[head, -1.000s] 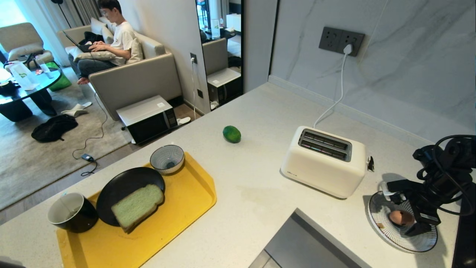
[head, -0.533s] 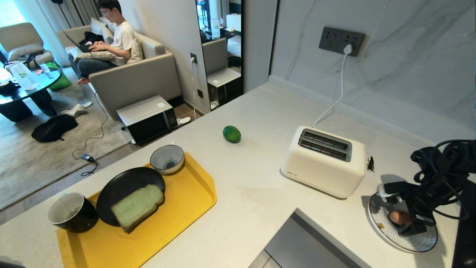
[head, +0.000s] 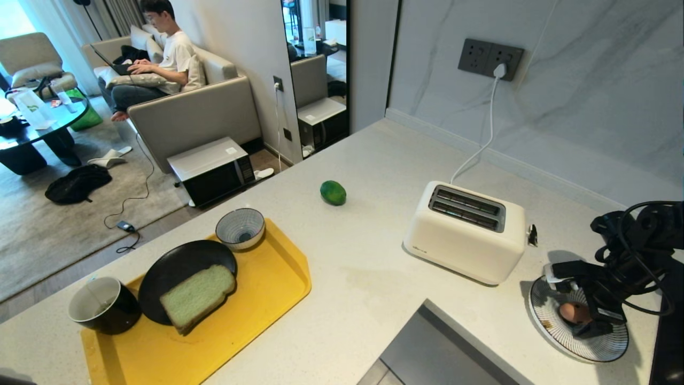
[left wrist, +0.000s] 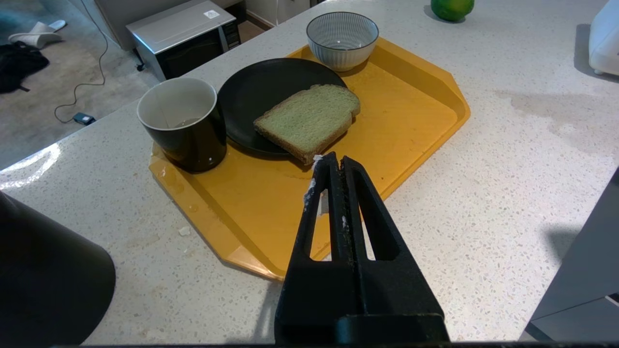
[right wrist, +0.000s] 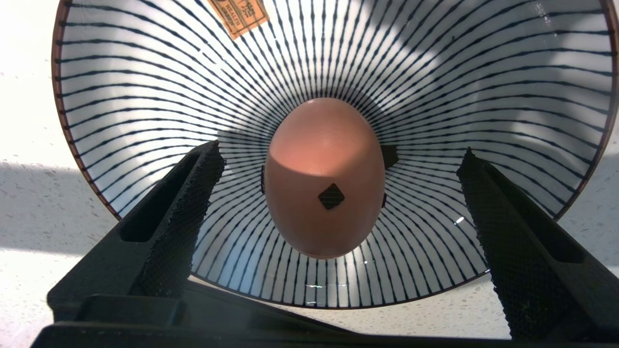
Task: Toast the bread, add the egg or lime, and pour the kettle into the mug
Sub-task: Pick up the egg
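Right gripper (right wrist: 338,159) fingers spread wide either side of the egg (right wrist: 325,176), not touching it; egg lies in the striped plate (right wrist: 145,72) beside the toaster (head: 466,230). Left gripper (left wrist: 333,162) fingers closed, empty, above the yellow tray (left wrist: 416,106).

"HEALTH" on striped dish's (right wrist: 121,72) orange sticker (right wrist: 238,15)

Right gripper (head: 580,315), black, two-fingered, jaws spread wide: almost unmoved since a second ago, astride the pinkish-tan egg (head: 570,312), over the blue-striped white dish (head: 556,334). Wrist and cables shifted slightly lower.
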### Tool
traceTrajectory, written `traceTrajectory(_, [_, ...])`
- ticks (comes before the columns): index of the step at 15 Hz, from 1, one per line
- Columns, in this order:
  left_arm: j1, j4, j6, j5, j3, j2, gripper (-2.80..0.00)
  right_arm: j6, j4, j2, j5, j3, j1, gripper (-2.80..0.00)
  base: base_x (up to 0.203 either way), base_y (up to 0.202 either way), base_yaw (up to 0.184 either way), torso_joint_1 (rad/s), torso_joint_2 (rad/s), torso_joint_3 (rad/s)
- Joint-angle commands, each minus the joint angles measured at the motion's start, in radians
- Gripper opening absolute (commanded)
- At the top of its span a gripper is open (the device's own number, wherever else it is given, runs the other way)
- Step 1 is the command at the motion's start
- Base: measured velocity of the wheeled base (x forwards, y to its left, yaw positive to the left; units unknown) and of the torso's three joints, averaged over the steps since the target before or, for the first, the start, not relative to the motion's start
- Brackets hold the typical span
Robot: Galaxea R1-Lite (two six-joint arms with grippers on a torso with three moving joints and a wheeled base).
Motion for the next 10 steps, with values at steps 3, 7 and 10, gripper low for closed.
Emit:
traceTrajectory(3, [0.0, 0.0, 0.0, 0.0, -0.001, 0.001, -2.8, -0.009, 0.003, 0.006, 0.001, 0.001, -0.004, 0.0, 0.0, 0.0, 0.0, 0.0, 0.0, 0.0])
traceTrajectory(7, [0.0, 0.0, 0.0, 0.0, 0.001, 0.001, -2.8, -0.008, 0.003, 0.015, 0.003, 0.001, -0.005, 0.0, 0.0, 0.0, 0.0, 0.0, 0.0, 0.0])
traceTrajectory(10, [0.0, 0.0, 0.0, 0.0, -0.001, 0.001, -2.8, -0.009, 0.001, 0.017, 0.004, 0.001, -0.005, 0.0, 0.0, 0.0, 0.0, 0.0, 0.0, 0.0])
